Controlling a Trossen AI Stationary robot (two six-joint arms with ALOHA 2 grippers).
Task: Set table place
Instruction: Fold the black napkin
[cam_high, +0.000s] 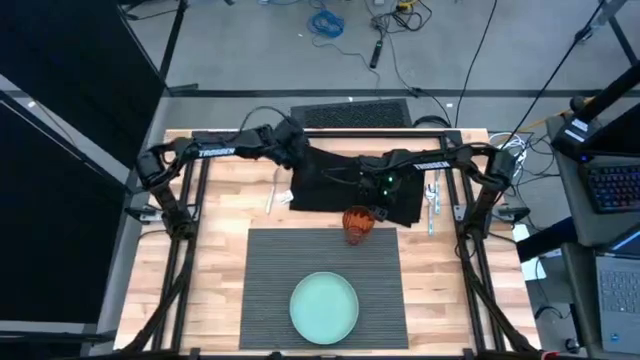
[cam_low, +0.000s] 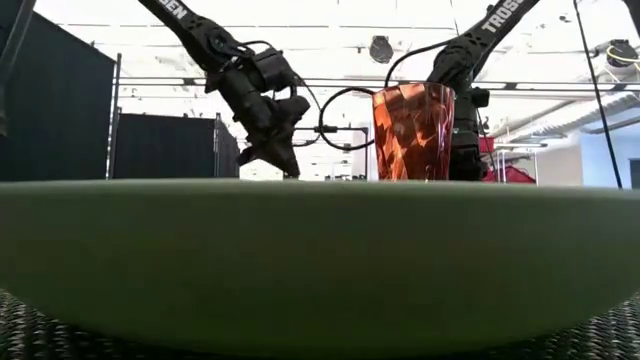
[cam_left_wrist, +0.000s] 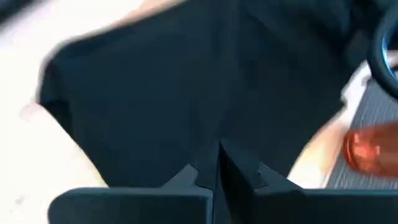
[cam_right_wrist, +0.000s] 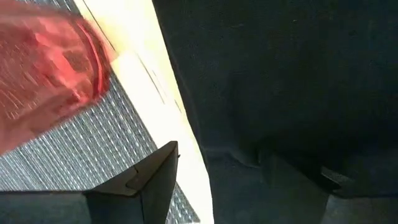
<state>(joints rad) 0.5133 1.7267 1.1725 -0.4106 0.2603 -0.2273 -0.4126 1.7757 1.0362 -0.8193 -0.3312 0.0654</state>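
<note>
The dark grey ribbed placemat (cam_high: 268, 270) lies at the table's near middle, and the pale green plate (cam_high: 324, 307) rests on its near part. A red faceted cup (cam_high: 357, 224) stands upright at the mat's far edge. Beyond it a black napkin (cam_high: 335, 185) lies flat on the wood. My left gripper (cam_left_wrist: 217, 165) hangs shut above the napkin's far left part, and nothing shows between its fingers. My right gripper (cam_right_wrist: 221, 152) is open low at the napkin's near edge (cam_right_wrist: 186, 118). One finger stands over the wood beside the mat, the other over the napkin. My right gripper comes down at the napkin's near edge with a finger on either side of it; I cannot tell whether either finger touches the cloth. My left gripper touches nothing that shows.
A pale utensil (cam_high: 274, 190) lies on the wood left of the napkin, and more cutlery (cam_high: 432, 200) lies to its right. The cup stands close beside my right gripper. In the low view the plate (cam_low: 320, 260) hides the tabletop.
</note>
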